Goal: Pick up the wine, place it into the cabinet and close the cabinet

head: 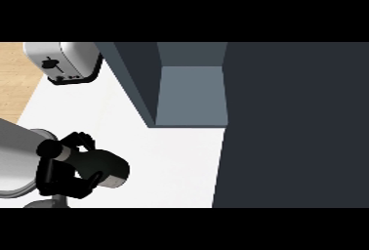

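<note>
The wine bottle (107, 165), dark with a pale grey end, lies tilted over the white counter at the lower left. My left hand (65, 184) is curled round it, fingers above and thumb below, hiding much of its body. The cabinet (192, 95) stands open up and to the right of the bottle, and its grey-blue inside is bare. Its dark door (296, 127) is swung out and fills the right side of the view. My right hand does not show.
A silver toaster (63, 61) sits at the counter's back left corner. The white counter (173, 161) stretches between my hand and the cabinet. Wooden floor (18, 83) shows beyond the counter's left edge.
</note>
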Available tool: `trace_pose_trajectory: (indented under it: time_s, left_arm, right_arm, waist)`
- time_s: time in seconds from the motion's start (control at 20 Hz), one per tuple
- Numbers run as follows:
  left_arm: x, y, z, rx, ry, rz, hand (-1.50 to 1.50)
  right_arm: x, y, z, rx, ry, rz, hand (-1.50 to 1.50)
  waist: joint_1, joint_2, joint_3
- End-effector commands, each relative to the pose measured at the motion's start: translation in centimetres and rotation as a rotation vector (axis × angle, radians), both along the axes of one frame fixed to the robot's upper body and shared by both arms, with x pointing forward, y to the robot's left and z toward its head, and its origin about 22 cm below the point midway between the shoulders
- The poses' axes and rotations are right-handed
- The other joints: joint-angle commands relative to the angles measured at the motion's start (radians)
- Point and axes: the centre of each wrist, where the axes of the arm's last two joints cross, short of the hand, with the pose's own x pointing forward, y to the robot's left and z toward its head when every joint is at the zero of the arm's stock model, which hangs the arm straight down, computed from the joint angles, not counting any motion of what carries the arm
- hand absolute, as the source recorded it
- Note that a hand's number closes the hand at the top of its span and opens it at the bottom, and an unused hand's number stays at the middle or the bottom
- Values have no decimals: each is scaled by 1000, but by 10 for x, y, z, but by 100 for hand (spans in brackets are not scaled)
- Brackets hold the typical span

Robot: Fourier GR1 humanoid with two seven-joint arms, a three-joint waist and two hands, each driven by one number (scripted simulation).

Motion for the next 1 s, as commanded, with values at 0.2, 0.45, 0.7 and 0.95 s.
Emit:
trace_pose_trajectory:
  time_s: [0.2, 0.45, 0.7, 0.95]
  left_arm:
    - [-1, -48, 68, -9, -19, -93, 150]
    - [6, -79, 95, 18, 3, -114, 150]
    - [6, -126, 119, -26, 34, -180, 150]
    - [3, -149, 139, -66, 23, -204, 150]
  right_arm:
    - [-10, -8, 19, 32, -32, 40, -150]
    - [-8, -1, 8, 39, -19, 50, -150]
    - [-27, -11, 14, 35, -40, 26, -150]
    - [-21, -9, 2, 68, -35, 41, -150]
  waist:
    - [1, 1, 0]
    - [-3, 3, -1]
    - [-12, 2, 0]
    - [-10, 2, 0]
